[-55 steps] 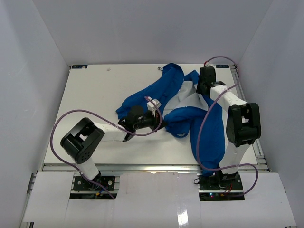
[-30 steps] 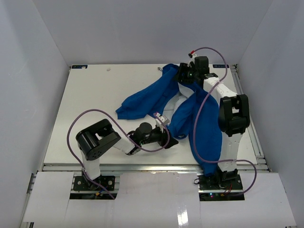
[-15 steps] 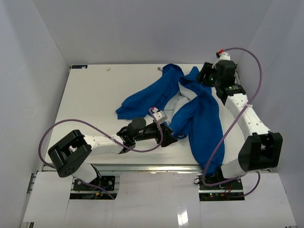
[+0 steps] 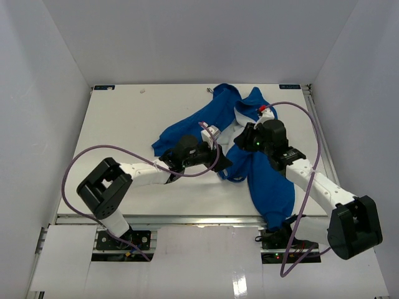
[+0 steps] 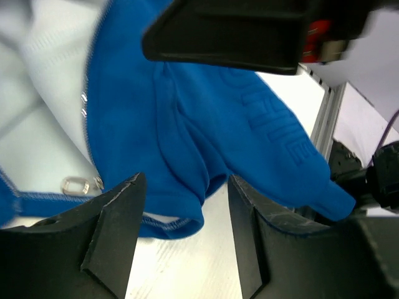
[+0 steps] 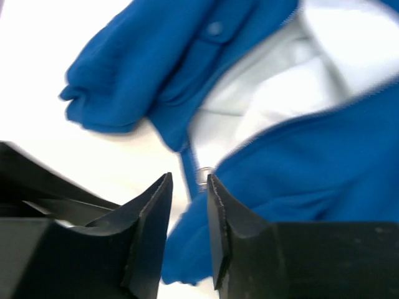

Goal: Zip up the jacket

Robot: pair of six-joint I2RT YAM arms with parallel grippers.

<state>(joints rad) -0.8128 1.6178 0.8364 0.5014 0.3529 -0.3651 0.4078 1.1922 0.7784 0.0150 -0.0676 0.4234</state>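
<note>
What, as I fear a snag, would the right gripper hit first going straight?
Likely the jacket: the right gripper points at its front edge by the metal ring; depth is unclear.

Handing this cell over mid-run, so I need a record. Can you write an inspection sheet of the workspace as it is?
Surface: white table, jacket on its right half.
Job's things: jacket crumpled and open, pale lining showing; metal zipper pull at the zipper edge, not engaged.
Clutter: one small pale speck near the far edge.
Grippers: left gripper open, jacket hem between its fingers; right gripper narrowly open, just above the zipper pull.
Cables: purple; left cable loops over the table, right cable arcs beside the jacket.
Surroundings: white walls on three sides.
</note>
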